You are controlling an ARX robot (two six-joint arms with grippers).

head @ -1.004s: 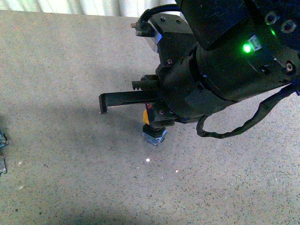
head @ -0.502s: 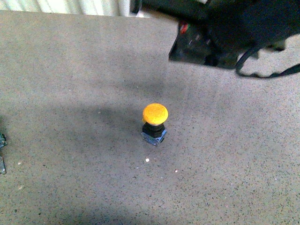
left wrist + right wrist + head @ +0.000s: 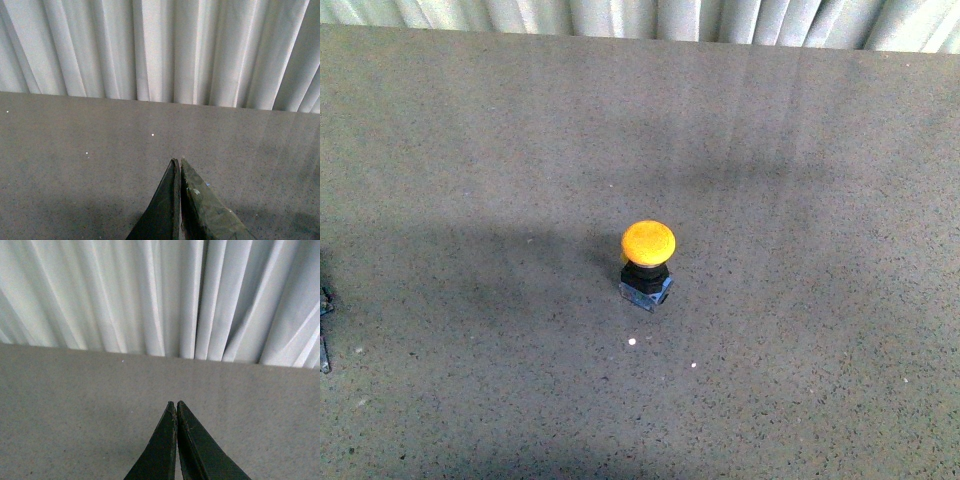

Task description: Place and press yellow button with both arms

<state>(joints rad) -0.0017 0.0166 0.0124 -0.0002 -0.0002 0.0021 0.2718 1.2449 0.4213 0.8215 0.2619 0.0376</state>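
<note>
The yellow button [image 3: 647, 243] stands upright on the grey speckled table [image 3: 470, 150] near the middle of the front view, its orange-yellow dome on a black collar and a clear bluish base. Neither arm shows in the front view. In the left wrist view my left gripper [image 3: 179, 161] is shut and empty, its tips pointing over bare table toward the curtain. In the right wrist view my right gripper [image 3: 175, 403] is shut and empty, also over bare table. The button is out of view in both wrist views.
A white pleated curtain [image 3: 660, 18] hangs along the table's far edge and also shows in the left wrist view [image 3: 160, 50] and the right wrist view [image 3: 160, 295]. A small dark metal part [image 3: 324, 325] lies at the left edge of the table.
Two seconds ago the right arm's gripper body was low over the button. It lifted up and away to the back right and has left the front view. The button stands uncovered.
</note>
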